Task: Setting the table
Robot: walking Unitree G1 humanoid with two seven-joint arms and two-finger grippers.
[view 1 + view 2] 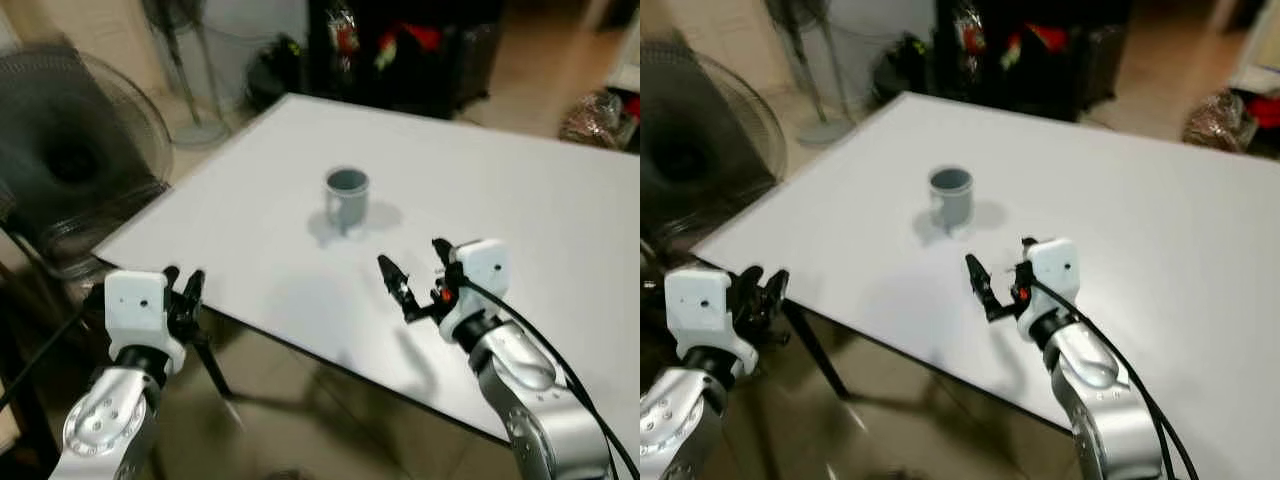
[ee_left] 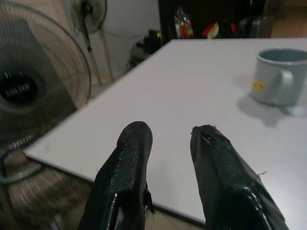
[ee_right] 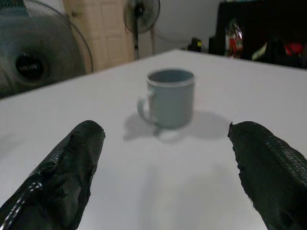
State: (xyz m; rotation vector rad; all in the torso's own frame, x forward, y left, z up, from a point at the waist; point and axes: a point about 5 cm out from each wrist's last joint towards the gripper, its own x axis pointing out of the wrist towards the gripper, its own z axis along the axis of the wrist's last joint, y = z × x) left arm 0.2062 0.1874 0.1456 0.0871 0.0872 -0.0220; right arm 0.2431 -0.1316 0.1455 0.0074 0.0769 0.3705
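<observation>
Fingers of the right gripper point(image 1: 412, 272) spread wide above the white table point(image 1: 540, 200), lower centre of frame, empty. Grey mug point(image 1: 347, 196) stands upright at frame centre, apart from both grippers. Left gripper point(image 1: 184, 288), lower left at the table edge, appears narrowly parted.

Head stereo pair looks forward and down from above the near edge of the white rectangular table point(image 1: 520, 190). Both wrist cameras sit low, sighting far along their black fingers. All views share the grey handled mug point(image 3: 170, 98) and the tabletop.
</observation>
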